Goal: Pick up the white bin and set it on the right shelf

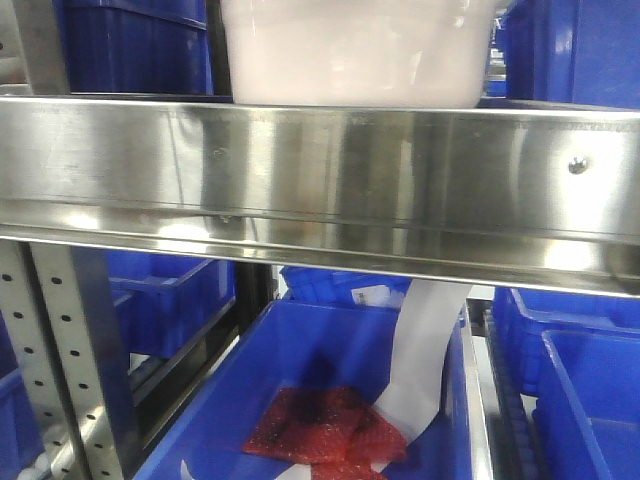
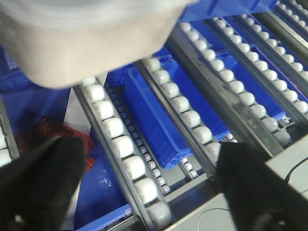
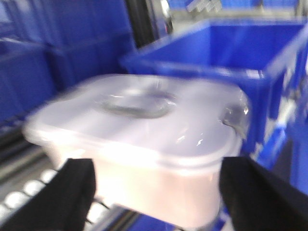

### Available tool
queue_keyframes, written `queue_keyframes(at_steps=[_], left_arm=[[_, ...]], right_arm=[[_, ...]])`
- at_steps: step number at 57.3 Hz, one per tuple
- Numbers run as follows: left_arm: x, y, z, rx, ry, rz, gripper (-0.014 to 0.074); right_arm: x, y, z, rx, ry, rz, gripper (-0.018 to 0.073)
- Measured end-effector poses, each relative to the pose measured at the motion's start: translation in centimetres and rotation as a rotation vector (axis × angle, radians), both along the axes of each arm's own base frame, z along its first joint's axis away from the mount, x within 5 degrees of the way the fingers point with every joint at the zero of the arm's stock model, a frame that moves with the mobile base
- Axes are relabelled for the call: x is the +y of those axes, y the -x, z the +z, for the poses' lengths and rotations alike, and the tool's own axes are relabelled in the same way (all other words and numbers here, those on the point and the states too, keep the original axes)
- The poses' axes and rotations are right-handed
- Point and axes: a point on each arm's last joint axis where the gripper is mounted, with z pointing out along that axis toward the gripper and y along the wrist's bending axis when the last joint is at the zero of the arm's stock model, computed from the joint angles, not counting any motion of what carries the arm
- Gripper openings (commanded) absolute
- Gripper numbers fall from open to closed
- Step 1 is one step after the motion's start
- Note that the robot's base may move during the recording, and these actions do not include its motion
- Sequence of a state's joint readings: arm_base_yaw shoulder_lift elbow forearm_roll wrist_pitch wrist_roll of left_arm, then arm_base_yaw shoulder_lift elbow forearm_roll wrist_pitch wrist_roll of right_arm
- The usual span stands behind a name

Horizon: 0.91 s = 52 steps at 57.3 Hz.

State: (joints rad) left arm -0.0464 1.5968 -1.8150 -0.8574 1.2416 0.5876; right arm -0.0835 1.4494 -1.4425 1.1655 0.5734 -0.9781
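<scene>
The white bin [image 1: 355, 50] stands on top of the right shelf, just behind its shiny steel front rail [image 1: 320, 170]. In the right wrist view the bin [image 3: 144, 130] with its white lid fills the middle, blurred, resting on the shelf's rollers [image 3: 19, 197]. My right gripper [image 3: 156, 178] is open, its black fingers [image 3: 72, 192] wide apart at either side of the bin's near end. The left gripper [image 2: 149, 159] is open over the white rollers [image 2: 115, 127] with nothing between its fingers. The bin [image 2: 91, 38] lies beyond it at the upper left. Neither gripper shows in the front view.
Blue plastic bins [image 1: 575, 50] stand beside and behind the white bin. Under the shelf a blue bin [image 1: 310, 350] holds a red bag [image 1: 320, 425] and a white paper strip [image 1: 425, 360]. A perforated steel post [image 1: 60, 360] rises at the lower left. More blue bins [image 2: 159, 110] show below the rollers.
</scene>
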Motion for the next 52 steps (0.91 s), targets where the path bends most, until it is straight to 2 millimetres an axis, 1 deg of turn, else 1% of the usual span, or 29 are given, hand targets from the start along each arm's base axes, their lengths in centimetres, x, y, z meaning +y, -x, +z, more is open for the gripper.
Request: queue_keyframes(at_steps=[1, 4, 7, 11, 14, 15, 18, 23, 26, 30, 33, 41, 43, 44, 45, 48, 52], left_arm=[[0.0, 0.3, 0.2, -0.006, 0.0, -0.001, 0.029], [0.0, 0.9, 0.8, -0.022, 0.0, -0.004, 0.0204], [0.1, 1.7, 1.5, -0.043, 0.0, -0.004, 0.0109], [0.1, 2.6, 2.2, -0.059, 0.004, -0.001, -0.0016], [0.2, 3.3, 2.8, -0.071, -0.001, 0.008, -0.0124], [0.2, 3.5, 2.8, -0.073, -0.005, 0.009, -0.0139], [0.4, 4.0, 3.2, -0.077, -0.026, 0.03, -0.0113], [1.0, 4.6, 3.2, -0.041, -0.069, 0.109, -0.0118], [1.5, 4.8, 3.2, -0.015, -0.099, 0.171, -0.0118], [2.2, 5.1, 2.7, 0.021, -0.149, 0.253, -0.0118], [2.7, 5.4, 2.4, 0.034, -0.186, 0.294, -0.0118], [3.9, 7.3, 0.6, 0.08, -0.295, 0.372, -0.0118], [4.1, 7.9, -0.3, 0.099, -0.319, 0.383, -0.0118], [4.2, 8.3, -0.4, 0.095, -0.324, 0.388, -0.0118], [4.3, 8.5, -0.9, 0.101, -0.332, 0.394, -0.0118], [4.5, 9.7, -1.5, 0.082, -0.335, 0.418, -0.0118], [4.8, 11.6, -2.8, 0.026, -0.319, 0.461, -0.0118]], right_arm=[[0.1, 0.3, 0.2, -0.005, 0.001, 0.006, 0.044], [0.3, 1.4, 1.2, -0.03, 0.006, 0.023, 0.0319], [0.6, 2.7, 2.2, -0.056, 0.012, 0.047, 0.0183], [0.9, 4.3, 3.3, -0.083, 0.02, 0.076, 0.0062], [1.1, 5.2, 3.9, -0.096, 0.03, 0.096, 0.0077], [1.2, 5.6, 4.1, -0.102, 0.03, 0.099, 0.0079], [1.3, 6.6, 4.5, -0.115, 0.029, 0.107, 0.0078], [1.5, 8.4, 4.4, -0.116, 0.038, 0.104, 0.0078], [1.5, 9.3, 3.9, -0.101, 0.052, 0.098, 0.0078], [1.4, 10.5, 2.5, -0.066, 0.088, 0.081, 0.0078], [1.3, 11.8, 1.6, -0.052, 0.115, 0.058, 0.0078], [0.8, 14.9, -1.1, -0.026, 0.184, -0.02, 0.0078], [0.7, 15.7, -1.6, -0.028, 0.195, -0.041, 0.0078], [0.6, 16.2, -1.6, -0.038, 0.196, -0.054, 0.0078], [0.6, 16.5, -2.1, -0.032, 0.204, -0.062, 0.0078], [0.4, 17.7, -2.7, -0.046, 0.211, -0.094, 0.0078], [0.3, 19.3, -4.0, -0.058, 0.217, -0.129, 0.0078]])
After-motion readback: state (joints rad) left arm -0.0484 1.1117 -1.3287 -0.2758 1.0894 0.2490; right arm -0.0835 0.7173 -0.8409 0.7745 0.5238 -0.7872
